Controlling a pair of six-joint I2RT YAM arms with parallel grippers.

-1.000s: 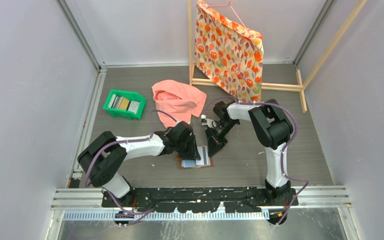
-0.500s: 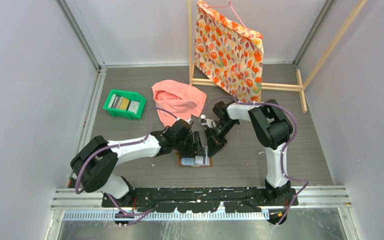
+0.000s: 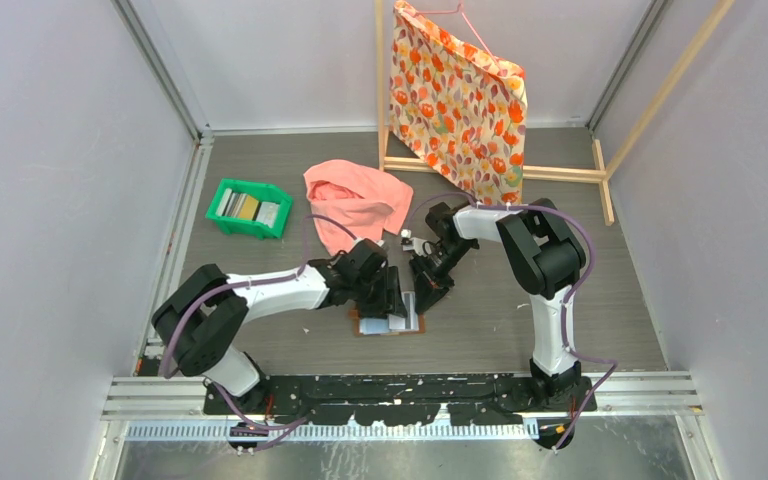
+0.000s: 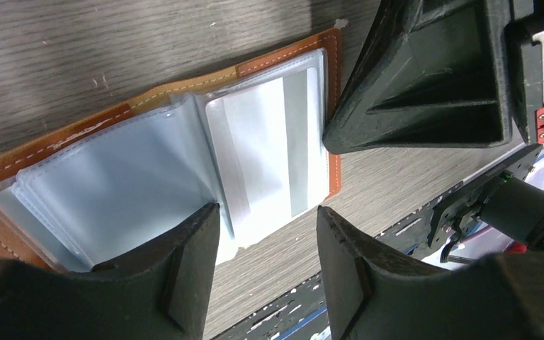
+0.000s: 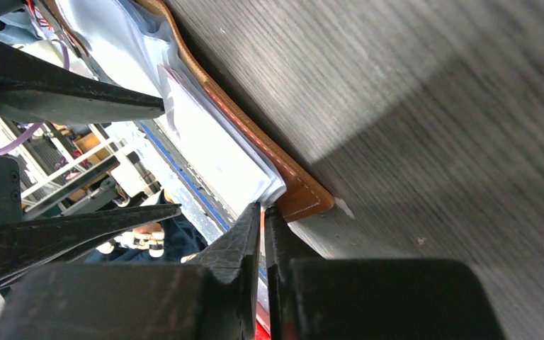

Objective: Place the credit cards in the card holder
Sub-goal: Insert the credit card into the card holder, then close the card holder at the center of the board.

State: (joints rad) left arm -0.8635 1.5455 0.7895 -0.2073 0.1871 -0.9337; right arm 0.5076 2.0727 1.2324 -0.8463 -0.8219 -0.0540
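The brown card holder [image 3: 390,325] lies open on the table, its clear sleeves facing up [image 4: 113,184]. A white credit card with a grey stripe [image 4: 283,142] sits in the right-hand sleeve, and its near end sticks out past the leather edge. My left gripper [image 4: 265,212] hovers open just over that end with nothing between its fingers. My right gripper [image 5: 263,210] is shut on the corner of the card holder [image 5: 304,198], at its right edge. More credit cards [image 3: 248,206] stand in the green tray.
The green tray [image 3: 245,231] sits at the back left. A pink cloth [image 3: 355,200] lies crumpled behind the grippers. A floral cloth [image 3: 457,100] hangs on a wooden rack [image 3: 560,172] at the back right. Grey walls close in both sides.
My left gripper has opened and let go of the card, which stays in the sleeve. The left arm stayed over the holder and rose a little. The right arm has held still.
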